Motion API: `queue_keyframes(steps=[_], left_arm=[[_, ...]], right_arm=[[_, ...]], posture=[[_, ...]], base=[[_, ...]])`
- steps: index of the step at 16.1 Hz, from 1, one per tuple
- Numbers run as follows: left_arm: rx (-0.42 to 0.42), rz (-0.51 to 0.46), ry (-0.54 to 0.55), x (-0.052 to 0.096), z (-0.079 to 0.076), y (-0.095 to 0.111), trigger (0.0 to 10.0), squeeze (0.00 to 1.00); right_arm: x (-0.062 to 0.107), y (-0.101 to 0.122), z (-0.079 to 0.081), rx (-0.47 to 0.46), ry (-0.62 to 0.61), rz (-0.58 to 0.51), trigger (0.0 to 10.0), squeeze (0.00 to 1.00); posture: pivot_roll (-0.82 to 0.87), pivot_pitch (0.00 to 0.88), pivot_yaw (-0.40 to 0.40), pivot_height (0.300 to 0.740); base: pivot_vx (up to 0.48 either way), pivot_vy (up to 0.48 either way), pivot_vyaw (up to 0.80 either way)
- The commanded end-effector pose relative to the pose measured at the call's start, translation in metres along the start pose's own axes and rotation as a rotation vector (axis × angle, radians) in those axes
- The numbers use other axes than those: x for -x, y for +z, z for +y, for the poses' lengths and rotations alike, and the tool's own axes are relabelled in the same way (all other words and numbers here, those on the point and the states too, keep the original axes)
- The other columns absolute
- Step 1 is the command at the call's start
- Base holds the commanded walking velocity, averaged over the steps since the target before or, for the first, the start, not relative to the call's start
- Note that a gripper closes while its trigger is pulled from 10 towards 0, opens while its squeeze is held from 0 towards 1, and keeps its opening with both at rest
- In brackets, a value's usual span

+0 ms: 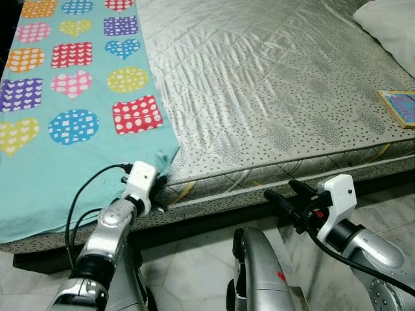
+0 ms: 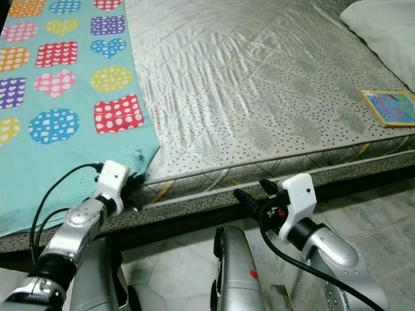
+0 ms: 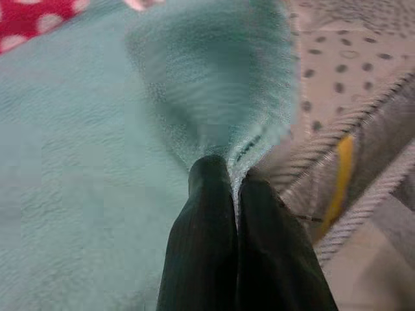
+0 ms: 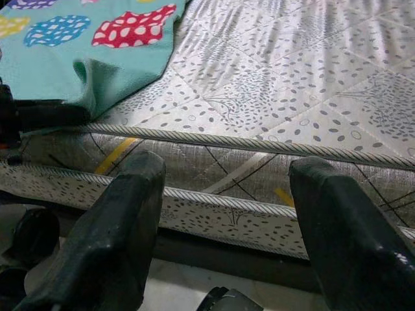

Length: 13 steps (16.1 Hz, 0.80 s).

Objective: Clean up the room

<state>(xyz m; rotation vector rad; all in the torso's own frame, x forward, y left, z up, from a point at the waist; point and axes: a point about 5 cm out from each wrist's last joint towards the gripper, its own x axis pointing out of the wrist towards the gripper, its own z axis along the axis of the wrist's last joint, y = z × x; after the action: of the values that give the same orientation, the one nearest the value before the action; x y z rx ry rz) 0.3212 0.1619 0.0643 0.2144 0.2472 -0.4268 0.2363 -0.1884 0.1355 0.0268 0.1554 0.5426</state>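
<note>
Down at the near edge of the mattress (image 1: 272,97), the left gripper (image 1: 161,180) has its two black fingers (image 3: 207,259) pressed together on the near right corner of a teal blanket (image 1: 58,168), pinching the cloth between them. That blanket, printed with dotted hearts, circles and squares in many colours, lies flat over the left part of the bed, its right edge running from the far side down to the pinched corner, which is lifted into a small fold just above the mattress piping. Its near edge hangs a little over the side of the bed.

Right of the blanket the mattress is bare, a silvery quilted top with a speckled band along its near side. A white pillow (image 1: 389,23) sits at the far right corner, and a flat book with a yellow border and blue cover (image 1: 401,107) lies near the right edge.

The right gripper (image 1: 283,194) hovers off the bed, in front of its near side and above the pale tiled floor (image 1: 194,259), fingers (image 4: 130,214) spread wide apart and holding nothing, pointed toward the side of the mattress.
</note>
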Motion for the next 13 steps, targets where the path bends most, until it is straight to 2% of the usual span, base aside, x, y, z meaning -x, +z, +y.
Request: queue_keyframes(steps=[1,5,6,7,8,9,10,11,12,13], left_arm=[[-0.050,0.018,-0.059,0.002,-0.009,-0.005,0.0,0.00],[-0.134,0.024,-0.120,0.000,-0.013,-0.002,0.0,0.00],[-0.145,0.025,-0.132,0.000,-0.015,-0.002,0.5,0.00],[-0.152,0.030,-0.141,0.000,-0.016,-0.002,2.9,0.00],[-0.168,0.037,-0.147,0.000,-0.016,-0.003,6.8,0.00],[-0.178,0.042,-0.156,0.000,-0.017,-0.004,7.0,0.00],[-0.188,0.045,-0.165,0.000,-0.017,-0.004,10.0,0.00],[-0.195,0.048,-0.171,0.000,-0.018,-0.004,10.0,0.00],[-0.202,0.048,-0.172,-0.001,-0.018,-0.004,10.0,0.29],[-0.184,0.049,-0.196,-0.001,-0.021,-0.004,10.0,1.00]], right_arm=[[0.001,-0.001,0.000,0.010,-0.010,0.003,10.0,0.00],[-0.001,0.000,0.001,0.011,-0.007,-0.003,10.0,0.00],[-0.002,0.001,0.002,0.010,0.013,-0.006,10.0,0.00],[-0.002,0.001,0.004,0.005,0.030,-0.008,10.0,0.00],[-0.001,0.001,0.009,-0.017,0.080,-0.003,10.0,0.00],[-0.001,-0.001,0.013,-0.029,0.120,0.010,10.0,0.00],[0.000,-0.002,0.016,-0.039,0.151,0.021,10.0,0.00],[0.001,-0.003,0.019,-0.048,0.181,0.032,10.0,0.00],[0.001,-0.004,0.021,-0.046,0.199,0.038,10.0,0.00],[-0.001,-0.005,0.022,-0.037,0.203,0.042,10.0,0.00]], posture=[[-0.26,0.175,-0.051,0.527],[-0.26,0.168,-0.049,0.527],[-0.26,0.166,-0.047,0.527],[-0.26,0.166,-0.047,0.527],[-0.26,0.160,-0.046,0.527],[-0.26,0.157,-0.047,0.527],[-0.26,0.156,-0.048,0.527],[-0.26,0.152,-0.048,0.527],[-0.25,0.149,-0.048,0.527],[-0.25,0.145,-0.051,0.527]], base=[[0.000,0.000,0.00],[0.000,0.000,0.00],[0.000,0.000,0.00],[0.000,0.000,0.00],[0.000,0.000,0.00],[0.000,0.000,0.00],[0.000,0.000,0.00],[0.000,0.000,0.00],[0.000,0.000,0.00],[0.000,0.000,0.00]])
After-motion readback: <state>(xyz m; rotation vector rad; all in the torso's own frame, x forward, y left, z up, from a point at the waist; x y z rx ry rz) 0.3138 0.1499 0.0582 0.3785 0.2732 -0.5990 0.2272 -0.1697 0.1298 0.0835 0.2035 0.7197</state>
